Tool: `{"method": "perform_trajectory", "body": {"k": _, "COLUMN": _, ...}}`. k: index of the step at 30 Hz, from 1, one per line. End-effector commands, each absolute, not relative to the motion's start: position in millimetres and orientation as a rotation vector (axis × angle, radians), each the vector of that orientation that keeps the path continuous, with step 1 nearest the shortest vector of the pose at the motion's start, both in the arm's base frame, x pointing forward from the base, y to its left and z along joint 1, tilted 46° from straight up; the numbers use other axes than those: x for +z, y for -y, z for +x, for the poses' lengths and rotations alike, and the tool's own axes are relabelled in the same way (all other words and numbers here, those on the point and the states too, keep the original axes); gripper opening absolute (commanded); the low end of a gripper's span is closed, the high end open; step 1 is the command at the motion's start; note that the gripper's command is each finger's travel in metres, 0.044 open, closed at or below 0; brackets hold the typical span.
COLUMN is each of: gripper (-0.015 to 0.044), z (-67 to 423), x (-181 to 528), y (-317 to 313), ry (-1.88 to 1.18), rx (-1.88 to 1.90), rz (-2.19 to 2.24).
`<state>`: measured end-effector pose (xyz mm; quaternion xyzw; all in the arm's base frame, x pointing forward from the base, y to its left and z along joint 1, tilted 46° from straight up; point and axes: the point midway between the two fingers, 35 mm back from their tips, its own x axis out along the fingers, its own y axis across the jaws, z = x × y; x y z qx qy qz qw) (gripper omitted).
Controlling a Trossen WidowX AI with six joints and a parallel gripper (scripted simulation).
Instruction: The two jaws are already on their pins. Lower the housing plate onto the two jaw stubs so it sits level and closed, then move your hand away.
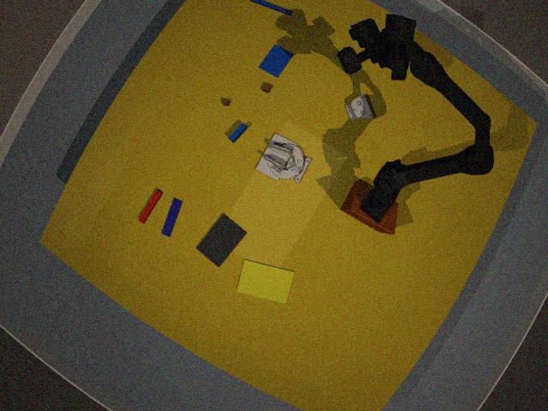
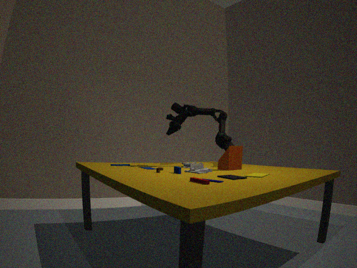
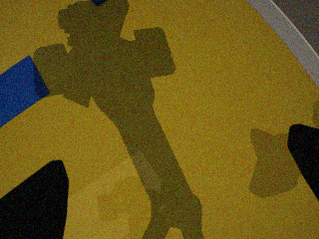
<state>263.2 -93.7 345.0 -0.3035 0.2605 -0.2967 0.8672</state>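
Observation:
A small pale plate (image 1: 360,107) with dark round marks lies on the yellow table, apart from the pale mechanism; I take it for the housing plate. The mechanism (image 1: 281,159) (image 2: 197,167) is a white and grey assembly with upright parts near the table's middle. Its jaws, pins and stubs are too small to tell apart. My gripper (image 1: 375,68) (image 2: 167,125) (image 3: 182,154) is wide open and empty, high above the table. In the wrist view neither the plate nor the mechanism can be made out.
Around the mechanism lie a blue square (image 1: 276,60) (image 2: 148,168), a blue block (image 1: 238,132) (image 2: 177,170), small brown pieces (image 1: 266,86), a red bar (image 1: 150,205) (image 2: 199,180), a dark blue bar (image 1: 172,217), a black plate (image 1: 221,240) and a yellow plate (image 1: 265,281).

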Motion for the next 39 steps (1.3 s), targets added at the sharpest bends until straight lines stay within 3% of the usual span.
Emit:
{"method": "perform_trajectory", "body": {"k": 1, "gripper": 0.0440, "z": 262, "x": 331, "y": 97, "ry": -0.623, "rx": -0.593, "rz": -0.712}}
{"method": "perform_trajectory", "body": {"k": 39, "gripper": 0.0440, "z": 216, "x": 242, "y": 129, "ry": -1.284, "rx": -0.186, "rz": -1.288}}
